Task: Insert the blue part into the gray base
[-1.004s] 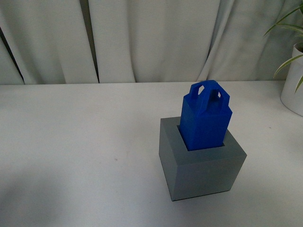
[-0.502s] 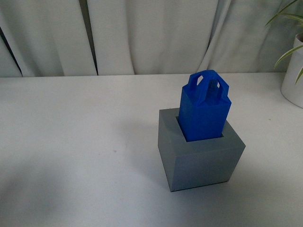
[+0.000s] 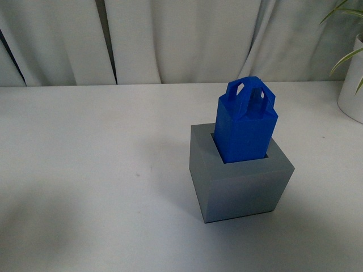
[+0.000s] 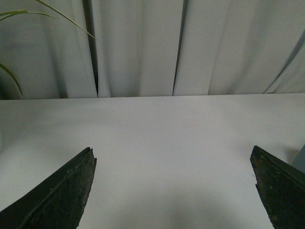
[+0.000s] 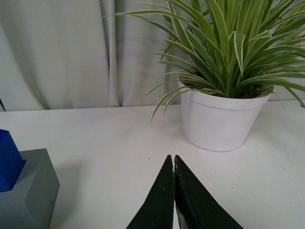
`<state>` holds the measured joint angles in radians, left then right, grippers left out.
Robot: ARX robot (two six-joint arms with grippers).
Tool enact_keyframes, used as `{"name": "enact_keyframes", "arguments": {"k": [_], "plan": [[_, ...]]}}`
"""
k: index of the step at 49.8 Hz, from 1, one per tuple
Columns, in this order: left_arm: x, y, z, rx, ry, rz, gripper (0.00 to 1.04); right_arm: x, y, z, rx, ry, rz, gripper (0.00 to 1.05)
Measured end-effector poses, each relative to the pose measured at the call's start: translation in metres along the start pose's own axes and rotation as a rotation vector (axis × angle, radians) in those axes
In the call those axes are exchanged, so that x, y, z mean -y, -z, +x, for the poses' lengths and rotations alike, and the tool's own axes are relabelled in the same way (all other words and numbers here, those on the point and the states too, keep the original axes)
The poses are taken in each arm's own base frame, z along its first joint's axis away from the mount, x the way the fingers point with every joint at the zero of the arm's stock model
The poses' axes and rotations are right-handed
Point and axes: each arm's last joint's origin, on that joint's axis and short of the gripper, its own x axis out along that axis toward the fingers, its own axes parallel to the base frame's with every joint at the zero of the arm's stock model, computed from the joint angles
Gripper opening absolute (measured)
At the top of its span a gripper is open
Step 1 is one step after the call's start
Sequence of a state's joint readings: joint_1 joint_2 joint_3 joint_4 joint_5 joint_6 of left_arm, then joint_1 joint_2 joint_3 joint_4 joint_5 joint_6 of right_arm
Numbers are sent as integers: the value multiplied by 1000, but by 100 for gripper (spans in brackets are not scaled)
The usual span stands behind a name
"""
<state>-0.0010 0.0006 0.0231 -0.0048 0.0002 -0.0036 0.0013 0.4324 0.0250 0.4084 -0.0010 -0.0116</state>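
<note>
The blue part (image 3: 246, 126) stands upright in the square recess of the gray base (image 3: 241, 190) on the white table, its looped handle up. Neither gripper shows in the front view. In the left wrist view my left gripper (image 4: 174, 157) is open and empty over bare table, with a sliver of the gray base (image 4: 300, 160) at the frame's edge. In the right wrist view my right gripper (image 5: 173, 158) is shut and empty above the table, apart from the gray base (image 5: 28, 193) and the blue part (image 5: 8, 160) that show at the frame's side.
A white pot (image 5: 220, 117) with a striped green plant (image 5: 228, 43) stands on the table beyond my right gripper; it also shows at the front view's right edge (image 3: 353, 85). Pale curtains (image 3: 181, 39) hang behind the table's far edge.
The front view has shifted slightly between frames, so block and base sit a little differently in the picture. The blue part stays in the gray base.
</note>
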Motion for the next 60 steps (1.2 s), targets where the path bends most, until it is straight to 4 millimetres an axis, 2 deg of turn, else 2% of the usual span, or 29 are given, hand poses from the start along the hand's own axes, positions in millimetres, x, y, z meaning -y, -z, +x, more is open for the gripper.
{"name": "enact_keyframes", "arguments": {"k": [4,48,53,60], "plan": [[0,0,0,0,0,0,99,0,5,-2,2,0,0,2],[0,0,0,0,0,0,99,0,4,-18,8,0,1,2],[0,0,0,0,0,0,99,0,9,-25,-29,-2,1,2],[0,0,0,0,0,0,99,0,7,-28,5,-1,1,2]]}}
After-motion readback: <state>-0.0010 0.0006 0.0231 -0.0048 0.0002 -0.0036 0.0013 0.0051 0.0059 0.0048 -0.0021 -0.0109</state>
